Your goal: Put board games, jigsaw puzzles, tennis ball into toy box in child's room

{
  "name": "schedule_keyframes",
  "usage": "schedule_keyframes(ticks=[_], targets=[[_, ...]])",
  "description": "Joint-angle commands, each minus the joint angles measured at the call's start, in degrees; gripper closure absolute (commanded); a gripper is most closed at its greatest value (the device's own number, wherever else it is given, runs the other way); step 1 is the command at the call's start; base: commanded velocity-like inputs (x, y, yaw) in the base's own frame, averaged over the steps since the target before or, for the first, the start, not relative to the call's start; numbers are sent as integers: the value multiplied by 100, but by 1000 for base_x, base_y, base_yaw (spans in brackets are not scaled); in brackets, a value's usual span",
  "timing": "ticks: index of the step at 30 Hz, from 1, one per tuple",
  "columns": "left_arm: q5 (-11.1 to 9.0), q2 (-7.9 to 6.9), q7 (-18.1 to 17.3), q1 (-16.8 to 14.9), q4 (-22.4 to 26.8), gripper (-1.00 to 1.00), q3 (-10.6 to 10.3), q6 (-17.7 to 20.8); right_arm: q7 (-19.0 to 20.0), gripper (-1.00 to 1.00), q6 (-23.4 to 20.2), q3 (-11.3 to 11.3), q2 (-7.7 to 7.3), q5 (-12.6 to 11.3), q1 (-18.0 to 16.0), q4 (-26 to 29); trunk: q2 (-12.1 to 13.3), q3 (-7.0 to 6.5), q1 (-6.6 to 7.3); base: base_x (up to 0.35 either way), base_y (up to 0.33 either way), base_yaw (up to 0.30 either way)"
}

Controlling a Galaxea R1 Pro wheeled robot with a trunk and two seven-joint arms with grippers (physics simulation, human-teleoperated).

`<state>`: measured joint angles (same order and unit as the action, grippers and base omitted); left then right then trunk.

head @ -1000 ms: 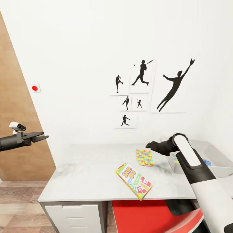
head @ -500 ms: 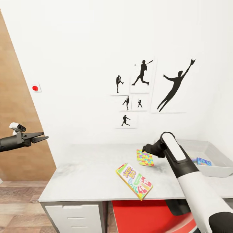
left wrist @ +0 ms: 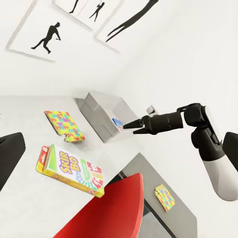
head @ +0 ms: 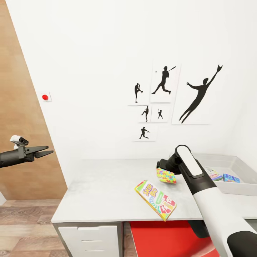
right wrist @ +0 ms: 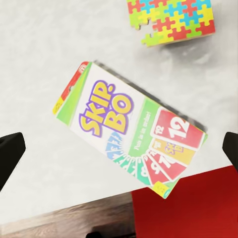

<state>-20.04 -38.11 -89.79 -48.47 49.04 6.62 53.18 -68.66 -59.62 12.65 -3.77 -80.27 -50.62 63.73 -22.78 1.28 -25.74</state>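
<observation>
Right tool [right wrist: 119,148] open, empty above SKIP-BO box [head: 155,199] on bench [head: 103,192]; next: descend, grip, carry to toy box [head: 232,171]; left tool [head: 41,152] open, idle.

The table [head: 103,192] carries the SKIP-BO box [head: 155,200], jigsaw puzzles [head: 166,175] and toy box [head: 235,187].

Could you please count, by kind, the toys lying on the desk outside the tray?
Game boxes: 1, the SKIP-BO box
Jigsaw puzzles: 2
Total: 3 on the desk, outside the tray
</observation>
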Motion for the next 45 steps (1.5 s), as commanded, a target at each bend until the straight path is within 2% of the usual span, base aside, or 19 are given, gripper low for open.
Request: schedule_keyframes(ticks=[1, 16, 45], targets=[[0, -2, -21, -5, 0, -100, -3, 61, -58, -100, -38, 13, -6, -50, -6, 3, -13, 13, -4, 0, 20, 0], [8, 0, -21, -5, 0, -100, -3, 61, -56, -100, -38, -8, -25, -49, -3, 30, -13, 24, -4, 0, 99, 0], [2, 27, -21, -20, -52, -100, 11, 152, -112, -100, -38, -30, -94, -24, -123, -252, -13, 285, -4, 0, 2, 0]])
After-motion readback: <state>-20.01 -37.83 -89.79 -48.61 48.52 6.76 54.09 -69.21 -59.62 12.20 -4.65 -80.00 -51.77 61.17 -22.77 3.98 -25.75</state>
